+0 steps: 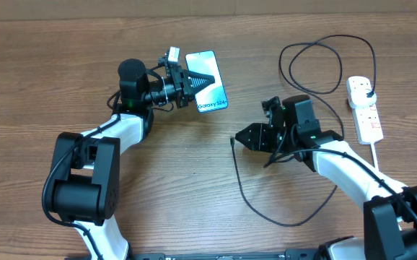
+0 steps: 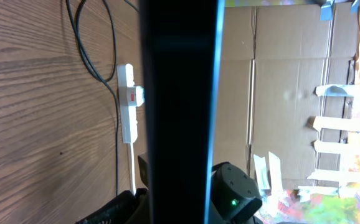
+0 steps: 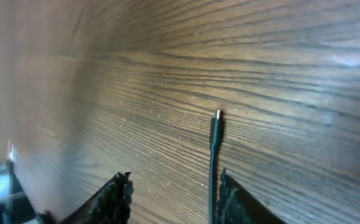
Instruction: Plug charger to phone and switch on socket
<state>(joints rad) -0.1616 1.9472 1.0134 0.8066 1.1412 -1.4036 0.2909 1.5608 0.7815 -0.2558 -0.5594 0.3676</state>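
Observation:
The phone (image 1: 210,87), blue screen with dark Galaxy text, is at the back centre. My left gripper (image 1: 196,81) is shut on it from the left. In the left wrist view the phone (image 2: 180,93) stands edge-on as a dark bar between the jaws (image 2: 179,211). The charger's thin black cable lies in loops on the table, with its connector tip (image 1: 233,141) just left of my right gripper (image 1: 246,136). In the right wrist view the tip (image 3: 216,116) lies on the wood between the open fingers (image 3: 174,179), close beside the right finger. The white socket strip (image 1: 365,108) lies at the right.
The cable loops behind the right arm to a white plug (image 1: 366,88) on the strip's far end. The strip (image 2: 128,102) and cable (image 2: 113,62) also show in the left wrist view. Cardboard walls (image 2: 292,74) stand beyond the table.

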